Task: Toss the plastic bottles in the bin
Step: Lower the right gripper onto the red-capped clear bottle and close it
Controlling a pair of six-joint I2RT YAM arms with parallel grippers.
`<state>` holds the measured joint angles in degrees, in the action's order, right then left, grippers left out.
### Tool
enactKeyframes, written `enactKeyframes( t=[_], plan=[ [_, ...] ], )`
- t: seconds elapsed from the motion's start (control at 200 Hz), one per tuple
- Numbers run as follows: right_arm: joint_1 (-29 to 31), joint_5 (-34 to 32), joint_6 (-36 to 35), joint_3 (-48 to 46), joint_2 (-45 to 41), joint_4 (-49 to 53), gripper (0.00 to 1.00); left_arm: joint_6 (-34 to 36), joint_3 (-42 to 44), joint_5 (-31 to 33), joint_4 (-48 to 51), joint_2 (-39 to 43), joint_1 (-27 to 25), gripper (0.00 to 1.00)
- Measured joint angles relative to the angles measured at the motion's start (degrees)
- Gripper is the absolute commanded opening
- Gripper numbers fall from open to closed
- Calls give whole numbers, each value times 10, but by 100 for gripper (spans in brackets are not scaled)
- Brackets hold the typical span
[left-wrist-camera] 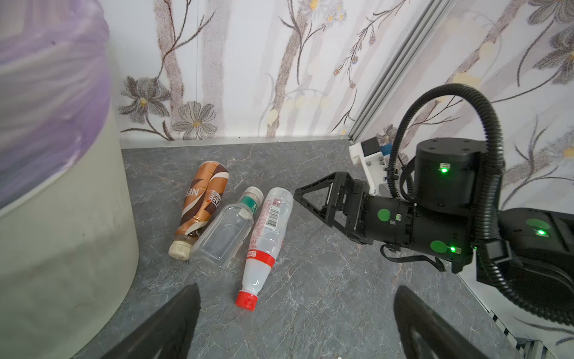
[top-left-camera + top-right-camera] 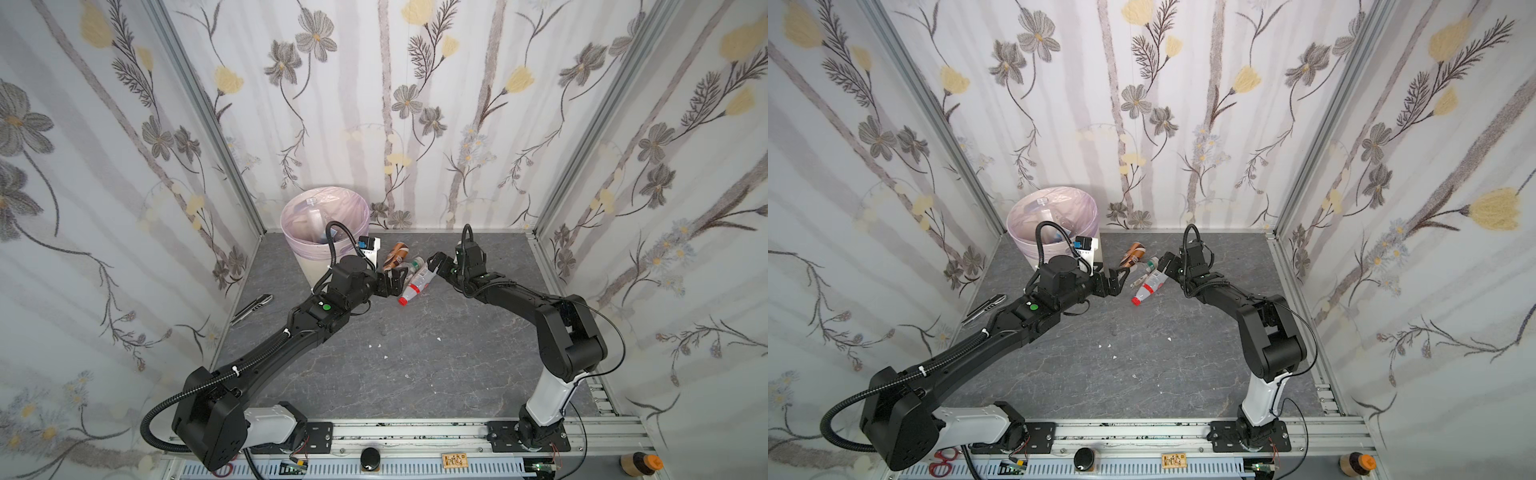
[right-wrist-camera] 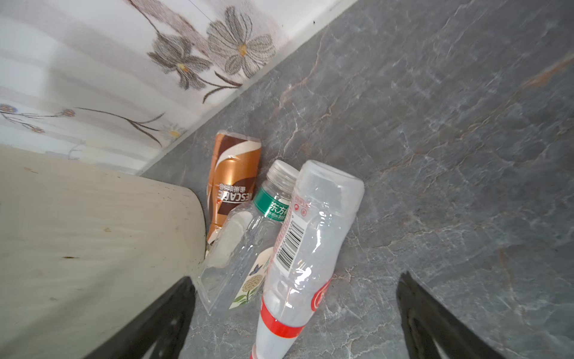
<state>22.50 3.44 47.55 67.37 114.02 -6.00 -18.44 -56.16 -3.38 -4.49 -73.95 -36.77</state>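
round cream-white plastic bin [image 2: 309, 266]: far left on grey marbled tabletop [image 2: 415, 365]. just right of it, side by side, left to right: brown coffee-labelled plastic bottle [image 2: 397, 254], clear green-labelled plastic bottle [image 2: 415, 266], clear red-capped plastic bottle [image 2: 417, 286].

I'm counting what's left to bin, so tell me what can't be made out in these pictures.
- Bin: in both top views the left arm's cable covers part of the inside, so bottles there cannot be counted.
- Red-capped bottle: its cap is cut off by the right wrist view's bottom edge.
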Motion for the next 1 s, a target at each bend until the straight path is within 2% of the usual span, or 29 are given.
enactKeyframes(
  t=[0.31, 0.689, 1.004],
  plan=[
    [0, 32, 25, 64, 84, 6, 96, -31, 25, 16, -9, 13, -5, 100],
    [4, 52, 71, 89, 129, 11, 93, -58, 55, 30, -23, 17, -6, 100],
    [6, 57, 101, 94, 150, 12, 83, -58, 58, 42, -30, 43, -5, 100]
  ],
)
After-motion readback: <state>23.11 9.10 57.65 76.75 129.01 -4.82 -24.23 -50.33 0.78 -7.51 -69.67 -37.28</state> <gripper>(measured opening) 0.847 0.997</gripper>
